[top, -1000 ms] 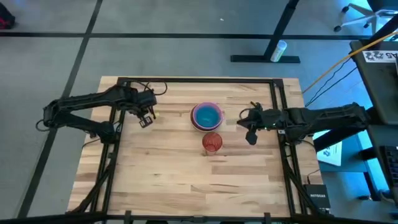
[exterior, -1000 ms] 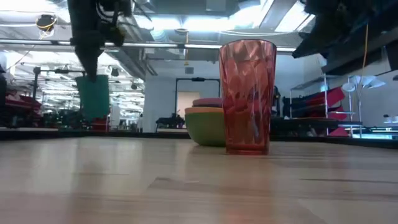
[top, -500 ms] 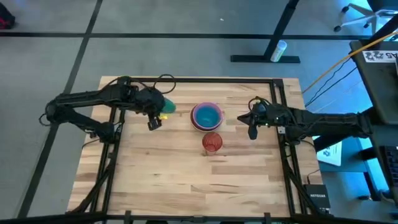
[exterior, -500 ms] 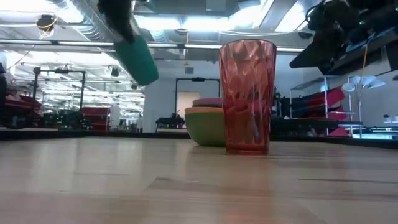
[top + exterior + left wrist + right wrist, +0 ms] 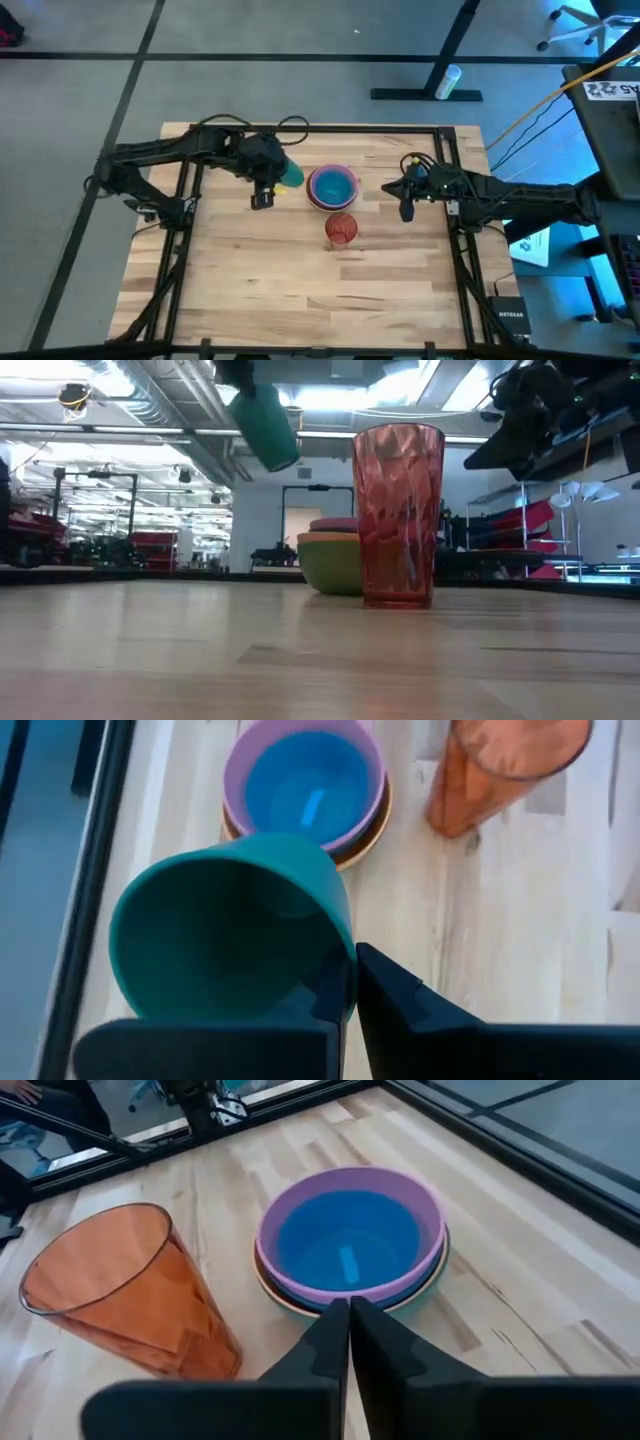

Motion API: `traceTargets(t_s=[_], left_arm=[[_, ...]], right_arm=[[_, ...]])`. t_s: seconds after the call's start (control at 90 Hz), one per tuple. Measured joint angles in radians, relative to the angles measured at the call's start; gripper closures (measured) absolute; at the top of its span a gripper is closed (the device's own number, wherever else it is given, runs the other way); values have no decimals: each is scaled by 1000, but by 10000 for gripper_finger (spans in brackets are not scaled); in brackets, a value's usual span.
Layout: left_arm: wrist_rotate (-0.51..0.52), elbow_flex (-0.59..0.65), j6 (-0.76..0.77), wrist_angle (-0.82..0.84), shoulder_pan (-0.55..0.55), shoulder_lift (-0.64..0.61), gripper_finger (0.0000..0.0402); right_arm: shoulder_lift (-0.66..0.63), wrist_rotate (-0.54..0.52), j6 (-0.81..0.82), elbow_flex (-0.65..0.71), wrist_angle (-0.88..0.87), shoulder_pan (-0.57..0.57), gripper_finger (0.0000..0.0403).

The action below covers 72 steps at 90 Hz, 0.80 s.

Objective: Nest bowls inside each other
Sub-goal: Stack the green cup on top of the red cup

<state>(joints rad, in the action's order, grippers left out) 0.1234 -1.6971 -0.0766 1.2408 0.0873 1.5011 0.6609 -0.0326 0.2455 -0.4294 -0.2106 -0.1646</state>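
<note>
Teal cup (image 5: 235, 925) pinched by the rim in closed left gripper (image 5: 350, 982), tilted near stacked bowls (image 5: 332, 187); could slip, or knock orange cup (image 5: 341, 229). Right gripper (image 5: 348, 1325) shut, empty.

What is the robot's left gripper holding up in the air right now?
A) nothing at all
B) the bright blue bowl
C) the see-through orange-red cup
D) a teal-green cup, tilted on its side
D: the left gripper pinches the rim of the teal-green cup, lifted and tilted beside the stack of bowls, while the orange-red cup stands on the table.
</note>
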Motion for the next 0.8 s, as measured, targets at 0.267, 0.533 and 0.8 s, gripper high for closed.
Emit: traceTargets(t_s=[0.267,0.533,0.8], left_arm=[[-17,-204,-54,70,-48,109,401],[-103,-340,-88,60,-88,176,401],[-221,-394,-101,-30,-134,230,401]], right_arm=[[0,0,-1,0,-1,0,403],[0,1,-1,0,-2,0,403],[0,1,-1,0,-11,0,403]])
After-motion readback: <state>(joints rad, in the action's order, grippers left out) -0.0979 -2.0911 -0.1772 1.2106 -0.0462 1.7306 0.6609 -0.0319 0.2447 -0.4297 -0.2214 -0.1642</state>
